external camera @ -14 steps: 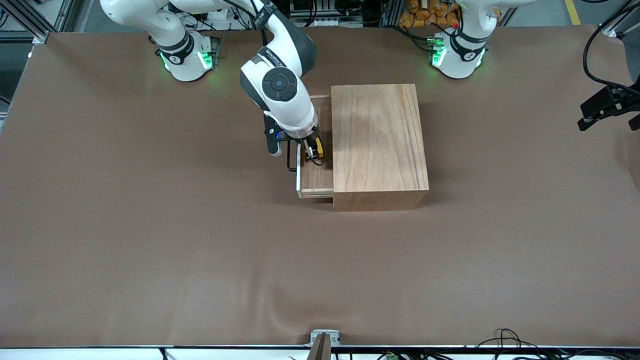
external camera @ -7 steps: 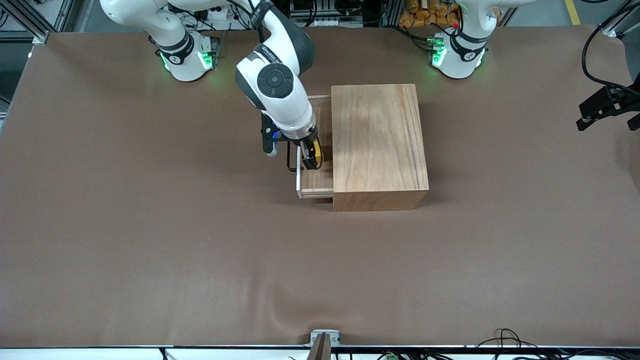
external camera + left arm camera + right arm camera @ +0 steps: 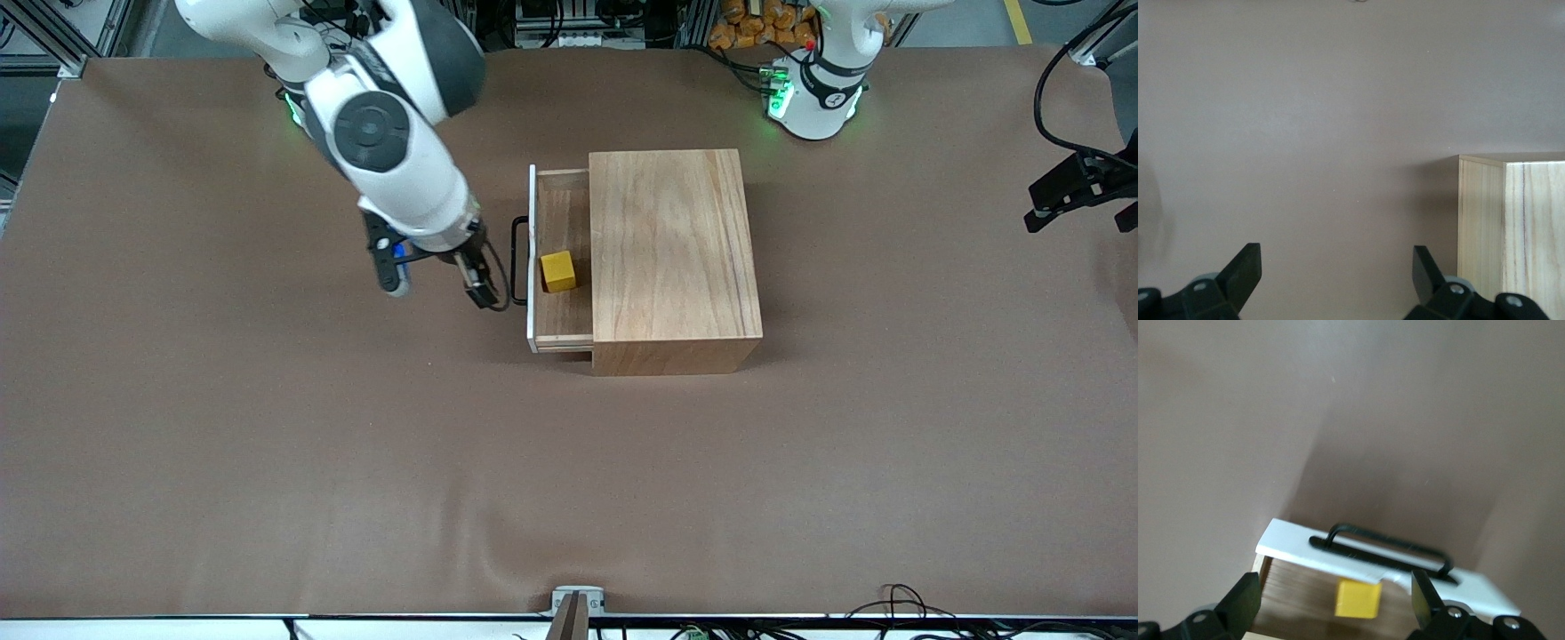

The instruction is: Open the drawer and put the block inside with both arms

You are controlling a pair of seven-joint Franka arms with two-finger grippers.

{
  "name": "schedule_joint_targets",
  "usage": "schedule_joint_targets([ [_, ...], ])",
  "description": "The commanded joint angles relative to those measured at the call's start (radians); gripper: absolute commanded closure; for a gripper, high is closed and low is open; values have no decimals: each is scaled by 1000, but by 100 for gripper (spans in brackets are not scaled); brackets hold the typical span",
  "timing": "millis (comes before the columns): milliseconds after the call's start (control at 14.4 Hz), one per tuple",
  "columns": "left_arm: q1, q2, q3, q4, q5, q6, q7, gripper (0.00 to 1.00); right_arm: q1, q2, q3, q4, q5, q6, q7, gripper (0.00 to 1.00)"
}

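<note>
As jaws gape: right gripper (image 3: 477, 283) empty.

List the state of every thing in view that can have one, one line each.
drawer: pulled partly out of the wooden box, block inside.
block: resting on the drawer floor, not gripped.
handle: free, nothing gripping it.
right gripper: open, empty, over the table in front of the drawer.
left gripper: open, empty, over bare table beside the wooden box.

Brown table cover (image 3: 267, 462), lightly wrinkled near front edge. Metal bracket (image 3: 576, 603) at that edge. Black cables (image 3: 898, 600) alongside.
</note>
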Motion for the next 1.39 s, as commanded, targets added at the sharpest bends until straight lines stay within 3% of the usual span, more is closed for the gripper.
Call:
schedule_joint_targets([
  [0,15,3,-12,12,-17,-13,4,0,-114,-84,18,-17,3,-133,-314,0],
  [347,15,1,-25,15,-22,-24,6,0,-312,-144,17,-20,4,-313,-746,0],
  [694,23,1,-32,15,-37,-82,6,0,-469,-199,14,-40,-2,-370,-1079,0],
  [833,23,1,-32,17,-25,-83,4,0,-492,-219,12,-41,-19,-370,-1203,0],
  [1042,23,1,-33,15,-25,-83,4,0,-487,-250,21,-32,-155,-367,-1424,0],
  [1319,23,1,-33,15,-25,-83,4,0,-526,-279,12,-23,-149,-384,-1620,0],
])
